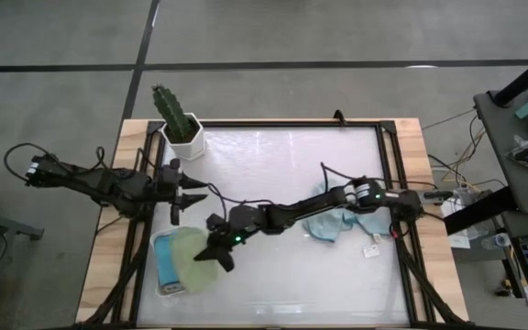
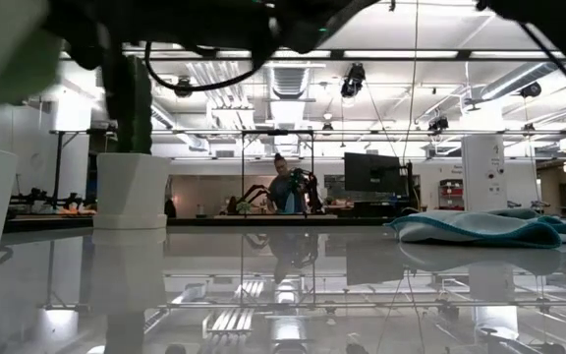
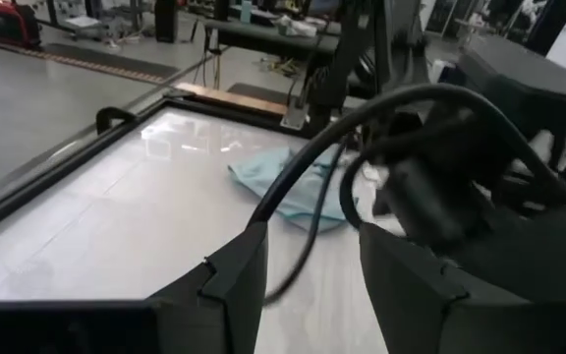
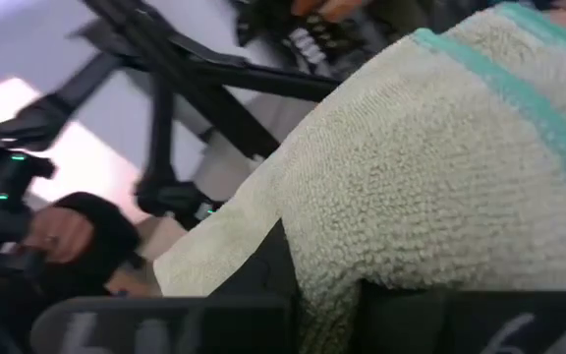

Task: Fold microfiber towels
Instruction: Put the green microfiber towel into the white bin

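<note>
A sage green microfiber towel [image 1: 191,261] with a teal edge hangs over the white tray [image 1: 163,291] at the table's near left. My right gripper [image 1: 211,255] is shut on it. A blue towel [image 1: 165,261] lies in the tray beneath it. A heap of pale blue and teal towels [image 1: 333,225] lies right of the table's centre, under the right arm. My left gripper [image 1: 186,197] hovers open at the left edge and holds nothing. My right gripper pinches the sage green towel between its two fingers [image 4: 263,280], coming level from the table's right. The cloth [image 4: 332,265] bulges out past the fingers; which edge or how many layers, I cannot tell. The towel is lifted clear above the tray.
A cactus in a white pot [image 1: 180,124] stands at the far left corner. A dark frame [image 1: 388,183] borders the glossy white table. The right arm [image 1: 291,213] stretches across the middle of the table. Its cable [image 3: 303,197] hangs in front of the left gripper.
</note>
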`<state>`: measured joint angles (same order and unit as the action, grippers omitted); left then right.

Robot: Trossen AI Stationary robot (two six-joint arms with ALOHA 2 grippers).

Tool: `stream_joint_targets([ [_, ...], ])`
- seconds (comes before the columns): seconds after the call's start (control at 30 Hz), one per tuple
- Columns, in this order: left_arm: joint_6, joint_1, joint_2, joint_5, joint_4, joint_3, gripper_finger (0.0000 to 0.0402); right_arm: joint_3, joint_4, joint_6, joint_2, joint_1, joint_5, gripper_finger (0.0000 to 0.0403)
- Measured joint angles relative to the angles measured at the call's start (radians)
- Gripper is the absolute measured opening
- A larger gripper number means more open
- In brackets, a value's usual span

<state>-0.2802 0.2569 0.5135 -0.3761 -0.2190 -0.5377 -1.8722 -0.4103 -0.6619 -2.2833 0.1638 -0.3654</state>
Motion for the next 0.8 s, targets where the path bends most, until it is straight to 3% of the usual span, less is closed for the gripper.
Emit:
stream_joint_targets([
  [0.2, 0.0, 0.0, -0.006, -0.004, 0.018, 0.0, 0.0148, -0.238, 0.012, 0.0, -0.148, 0.0, -0.051, 0.0018],
  [0.33, 0.0, 0.0, -0.006, -0.003, 0.032, 0.0, 0.0148, -0.326, 0.009, -0.016, -0.21, -0.005, -0.053, 0.0018],
  [0.63, 0.0, 0.0, 0.0, -0.003, 0.051, 0.001, 0.0148, -0.369, 0.01, 0.031, -0.28, -0.007, 0.105, 0.0018],
  [0.8, 0.007, 0.0, 0.007, -0.003, 0.086, 0.002, 0.0148, -0.378, -0.033, 0.038, -0.288, -0.005, 0.093, 0.0018],
])
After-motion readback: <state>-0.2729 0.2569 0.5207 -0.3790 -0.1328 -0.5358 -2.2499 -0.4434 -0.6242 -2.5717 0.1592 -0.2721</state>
